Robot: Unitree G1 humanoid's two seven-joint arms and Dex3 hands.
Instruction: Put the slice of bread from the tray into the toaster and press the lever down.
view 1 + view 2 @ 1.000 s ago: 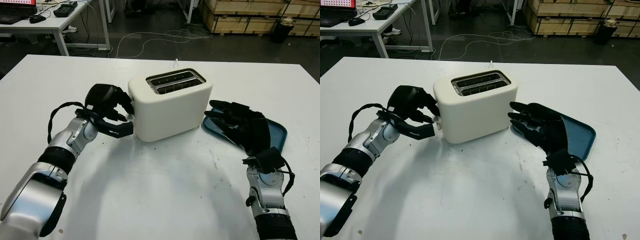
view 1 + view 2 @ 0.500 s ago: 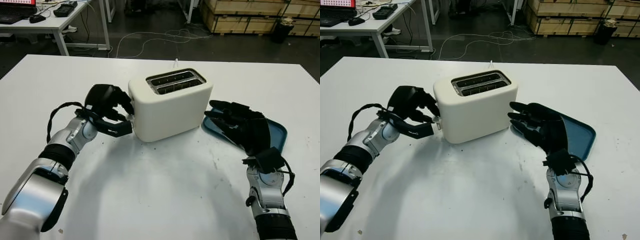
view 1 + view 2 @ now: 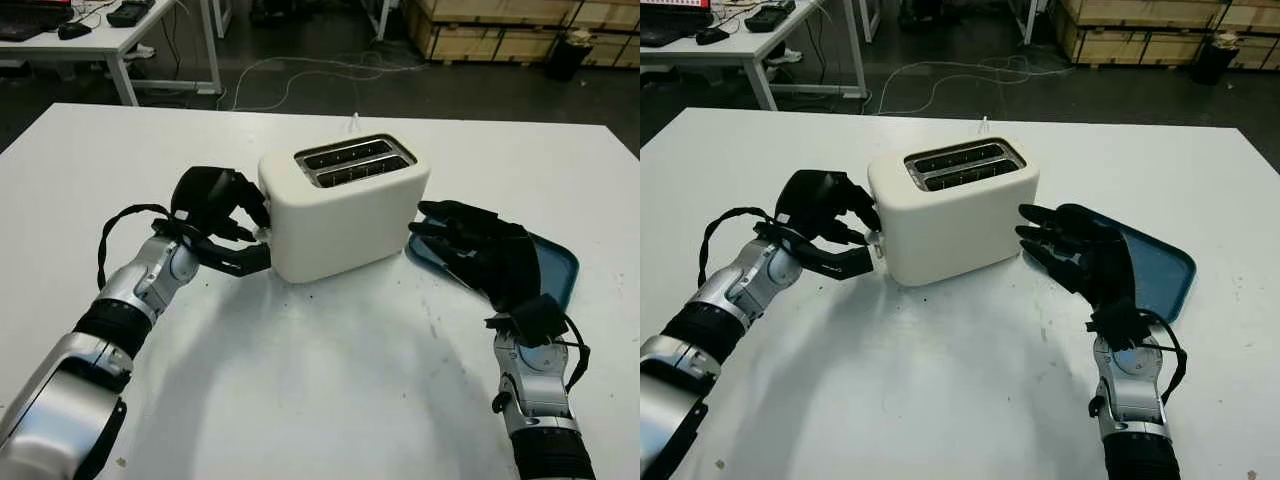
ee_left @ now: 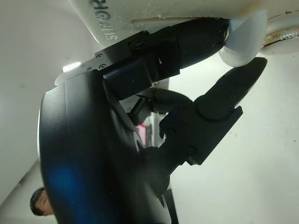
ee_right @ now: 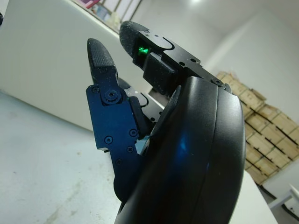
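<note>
Sitting at the centre of the head views, the white toaster [image 3: 345,205] lies with its long axis running from lower left to upper right, its two slots [image 3: 353,162] facing up and parallel to that axis. What the slots contain cannot be made out. The lever [image 4: 245,39], a pale knob, is on the toaster's left end face.

The left hand [image 3: 215,222], at the left centre of the frame, is pressed against that end. Its fingers [image 4: 187,39] are curled, and in the left wrist view one fingertip sits on one side of the lever and another on the opposite side, pinching the knob between them.

The right hand [image 3: 1080,255], right of centre, is open and holds nothing. It hovers just beside the toaster's right end, over the near edge of the blue tray [image 3: 1160,275]. The tray lies at the right of the frame, on the white table [image 3: 320,380]; its visible surface is bare.
</note>
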